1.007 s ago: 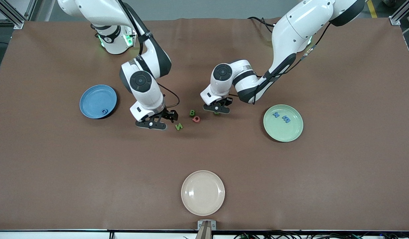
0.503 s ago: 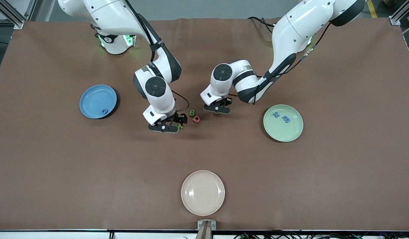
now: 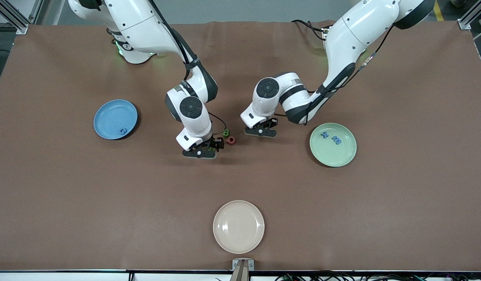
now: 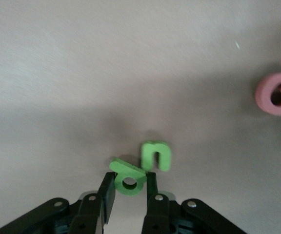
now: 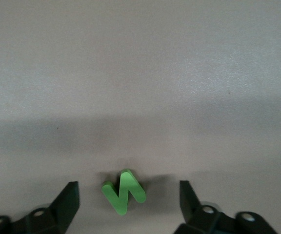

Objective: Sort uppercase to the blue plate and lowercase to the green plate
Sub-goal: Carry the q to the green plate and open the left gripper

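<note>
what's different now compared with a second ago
The right gripper came down over the letter cluster and now straddles the green N, fingers open around it. The left gripper has closed on the green p and shifted slightly toward the green plate. The green u, pink Q, green B, all plates and their letters stayed put.

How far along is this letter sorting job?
Three letters look sorted: one on the blue plate, two on the green plate. In hand: the left hand is shut on a green p; the right hand is open around a green N. Left: green u, pink ring letter, green B.
</note>
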You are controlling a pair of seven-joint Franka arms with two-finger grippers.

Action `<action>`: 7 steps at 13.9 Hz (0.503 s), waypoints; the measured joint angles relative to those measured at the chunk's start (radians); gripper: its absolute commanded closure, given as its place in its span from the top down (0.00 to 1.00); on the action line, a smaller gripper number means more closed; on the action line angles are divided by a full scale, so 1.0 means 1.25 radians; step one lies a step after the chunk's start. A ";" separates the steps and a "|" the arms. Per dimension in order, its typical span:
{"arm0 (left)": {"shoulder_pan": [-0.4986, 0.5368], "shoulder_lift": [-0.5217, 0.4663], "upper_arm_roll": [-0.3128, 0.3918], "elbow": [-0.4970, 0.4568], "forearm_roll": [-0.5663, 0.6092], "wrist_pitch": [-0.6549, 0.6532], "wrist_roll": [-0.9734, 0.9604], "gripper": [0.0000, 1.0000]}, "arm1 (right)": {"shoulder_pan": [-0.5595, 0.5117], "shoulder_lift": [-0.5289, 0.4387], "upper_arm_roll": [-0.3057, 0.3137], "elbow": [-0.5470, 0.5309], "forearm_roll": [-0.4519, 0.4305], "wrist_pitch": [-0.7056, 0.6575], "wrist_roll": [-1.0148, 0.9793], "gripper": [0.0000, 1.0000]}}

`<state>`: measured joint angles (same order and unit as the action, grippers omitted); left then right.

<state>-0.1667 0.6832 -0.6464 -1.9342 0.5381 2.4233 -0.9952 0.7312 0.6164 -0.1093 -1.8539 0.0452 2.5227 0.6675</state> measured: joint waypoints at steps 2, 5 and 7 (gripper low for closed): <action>0.034 -0.037 -0.013 -0.031 0.000 -0.002 0.011 0.14 | 0.000 0.000 -0.001 0.001 0.000 0.000 -0.005 0.82; 0.159 -0.088 -0.090 -0.093 0.001 -0.009 0.043 0.14 | 0.000 0.004 -0.001 0.000 0.001 -0.002 -0.005 0.80; 0.278 -0.112 -0.150 -0.139 0.001 -0.012 0.092 0.14 | 0.000 0.010 0.000 0.000 0.001 -0.002 -0.005 0.79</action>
<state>0.1809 0.5434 -0.8343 -2.1077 0.5393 2.4081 -0.8807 0.7315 0.6286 -0.1091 -1.8533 0.0460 2.5196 0.6612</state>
